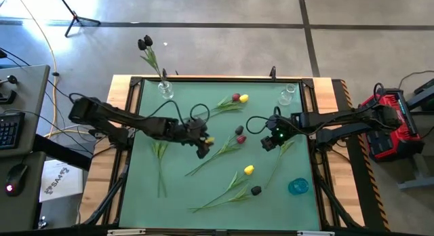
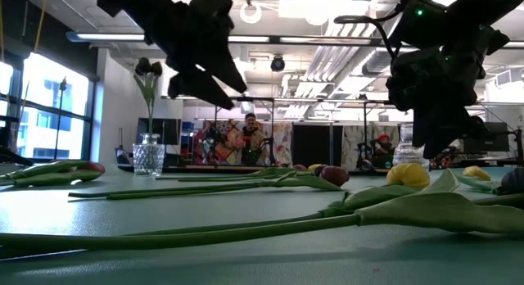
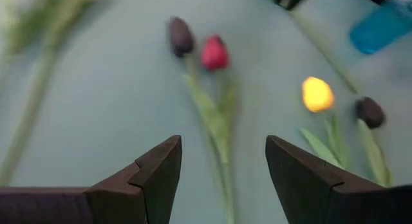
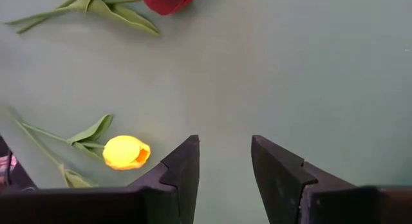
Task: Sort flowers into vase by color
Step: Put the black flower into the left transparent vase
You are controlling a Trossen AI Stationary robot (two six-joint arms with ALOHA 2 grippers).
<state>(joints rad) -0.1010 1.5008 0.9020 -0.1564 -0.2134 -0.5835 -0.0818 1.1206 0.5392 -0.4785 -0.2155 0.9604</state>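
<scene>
The left gripper point(image 1: 202, 149) hangs over the middle of the green table point(image 1: 183, 195), its two dark fingers point(image 3: 161, 179) spread apart with nothing between them. Below and beyond it lie a red tulip point(image 3: 214, 53) and a black tulip point(image 3: 181, 35) with heads side by side; the view there is blurred, so whether their stems touch is unclear. The right gripper point(image 1: 269, 142) hovers over the table's right half, fingers point(image 4: 183, 169) parted and empty, near a yellow tulip point(image 4: 126, 152) lying flat. More flowers point(image 1: 234, 185) lie scattered across the mat. At the far left corner a glass vase point(image 1: 165, 91) holds black tulips point(image 1: 145, 43) upright. A second glass vase point(image 1: 287, 95) stands at the far right corner, and a blue vase point(image 1: 298, 187) stands near the right edge.
</scene>
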